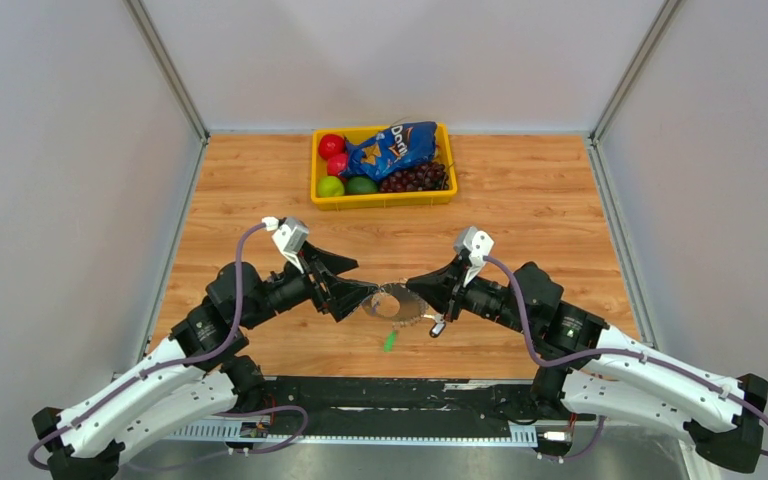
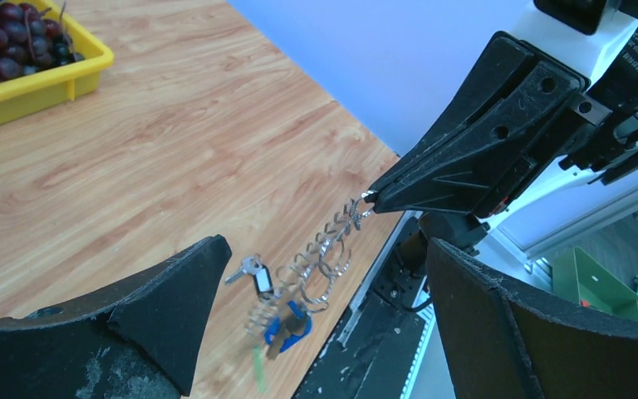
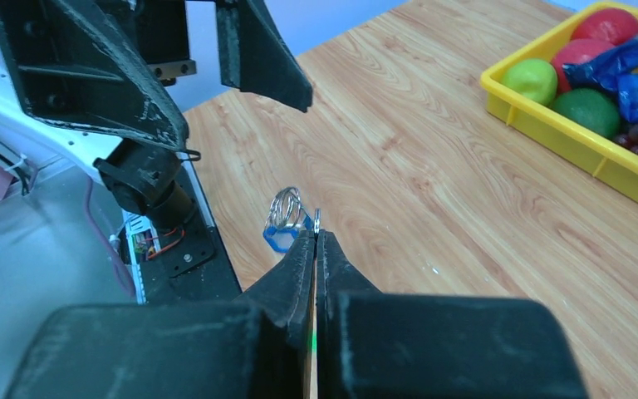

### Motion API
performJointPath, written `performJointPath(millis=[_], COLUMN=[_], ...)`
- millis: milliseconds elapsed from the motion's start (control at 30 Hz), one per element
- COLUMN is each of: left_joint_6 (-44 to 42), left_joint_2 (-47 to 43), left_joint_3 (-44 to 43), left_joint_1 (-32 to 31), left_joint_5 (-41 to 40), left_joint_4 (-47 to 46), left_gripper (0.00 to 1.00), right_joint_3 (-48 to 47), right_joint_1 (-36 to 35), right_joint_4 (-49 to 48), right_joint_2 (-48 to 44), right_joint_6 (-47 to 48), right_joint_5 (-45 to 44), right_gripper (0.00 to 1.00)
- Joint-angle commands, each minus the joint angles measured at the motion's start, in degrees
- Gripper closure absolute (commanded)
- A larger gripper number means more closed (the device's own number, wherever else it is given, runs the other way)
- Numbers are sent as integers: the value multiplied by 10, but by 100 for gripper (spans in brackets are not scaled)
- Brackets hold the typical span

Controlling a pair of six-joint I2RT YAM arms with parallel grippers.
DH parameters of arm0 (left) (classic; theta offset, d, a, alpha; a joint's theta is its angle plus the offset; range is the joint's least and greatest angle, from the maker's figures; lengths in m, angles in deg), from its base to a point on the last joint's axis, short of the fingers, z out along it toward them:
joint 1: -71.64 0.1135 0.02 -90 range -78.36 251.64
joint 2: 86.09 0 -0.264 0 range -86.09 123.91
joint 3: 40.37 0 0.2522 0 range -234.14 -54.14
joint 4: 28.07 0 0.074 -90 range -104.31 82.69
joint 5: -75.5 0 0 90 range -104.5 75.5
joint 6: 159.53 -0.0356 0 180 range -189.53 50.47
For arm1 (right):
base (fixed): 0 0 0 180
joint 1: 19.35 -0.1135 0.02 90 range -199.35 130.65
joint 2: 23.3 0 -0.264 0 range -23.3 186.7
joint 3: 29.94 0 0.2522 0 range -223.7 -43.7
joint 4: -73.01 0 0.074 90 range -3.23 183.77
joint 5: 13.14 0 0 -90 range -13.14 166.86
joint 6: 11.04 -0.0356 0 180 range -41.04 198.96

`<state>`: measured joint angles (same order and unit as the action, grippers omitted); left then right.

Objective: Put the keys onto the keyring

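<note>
Left pincer (image 1: 365,283): fully open, holding nothing. In the top view it sits left of centre, tips pointing right toward the keyring.
Left fingers (image 2: 174,307): in the left wrist view they fill the lower left and lower right corners, with the keyring visible in the gap between them.
Right pincer (image 3: 316,237): closed, with the fingers pressed flat together. The tips clamp one end of the keyring.
Keyring (image 2: 320,258): silvery wire loops, drawn out into a loose coil. Its upper end is in the right pincer tips. The rest runs down and left toward the table, near the front edge. In the top view it lies at centre, between the two pincers.
Blue piece (image 2: 287,330): at the lower end of the keyring.
Keys (image 2: 249,270): small and silvery, one with a dark head, just left of the lower coils. It cannot be told whether they are threaded on.
Green item (image 1: 389,340): a small strip hanging from the keyring, just below it in the top view.
Table (image 1: 540,220): wood-grain surface.
Bin (image 1: 385,200): yellow, at the upper centre of the top view, well apart from both pincers. It holds round fruit, grapes (image 1: 418,178) and a blue chip bag (image 1: 395,148).
</note>
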<state>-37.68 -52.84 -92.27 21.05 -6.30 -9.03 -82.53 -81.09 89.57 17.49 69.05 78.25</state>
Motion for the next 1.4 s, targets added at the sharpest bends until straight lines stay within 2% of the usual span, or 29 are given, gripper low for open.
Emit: performJointPath(millis=[0,167,533,667,833,867,933,1100,1200,1300,1367], left_joint_6=[1,-16,-52,-59,-65,-69,-72,-72,-72,-72,-74], left_joint_2=[5,18,28,25,24,23,21,18,17,18,18], left_joint_3=[-11,-9,-19,-24,-28,-29,-31,-29,-28,-28,-27], left_joint_1=[-1,-2,-2,-2,-2,-2,-2,-2,-2,-2,-1], left_joint_5=[28,54,183,226,275,278,284,298,300,301,295], left_joint_4=[-48,-83,-145,-153,-157,-155,-152,-160,-163,-163,-162], left_gripper=[0,0,2,10,28,30,42,53,64,64,53], right_joint_3=[-46,-69,-146,-172,-215,-223,-233,-249,-258,-266,-271], right_joint_1=[-5,-5,-5,-5,-5,-5,-6,-5,-5,-6,-5], right_joint_4=[-33,-9,81,104,149,158,169,185,189,193,194], right_joint_2=[-1,2,42,54,83,87,92,98,100,104,107], right_joint_6=[16,18,18,20,21,21,22,22,21,19,18], right_joint_5=[43,98,176,193,208,210,211,217,220,225,229], right_gripper=[100,100,100,100,100,100,100,100,100,100,100])
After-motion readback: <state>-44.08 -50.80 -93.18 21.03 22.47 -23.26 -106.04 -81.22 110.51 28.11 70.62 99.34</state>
